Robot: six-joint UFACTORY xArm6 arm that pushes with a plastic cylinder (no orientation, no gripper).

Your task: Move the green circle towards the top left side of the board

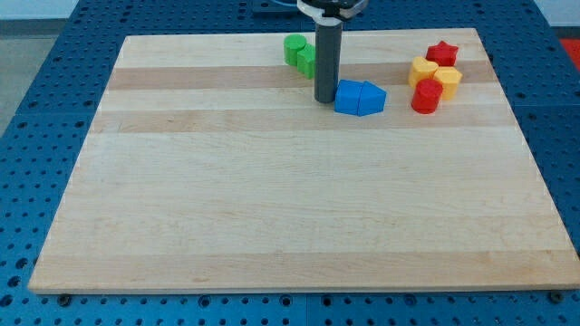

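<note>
Two green blocks sit touching near the view's top centre: one on the left, and one partly hidden behind the rod. The left one is the circle. My tip rests on the board just below and right of the green blocks, touching the left side of the blue pair. The rod rises from there and covers the right edge of the green blocks.
Two blue blocks lie joined right of the tip. At the view's top right stand a red star, two yellow blocks and a red cylinder. The wooden board lies on a blue perforated table.
</note>
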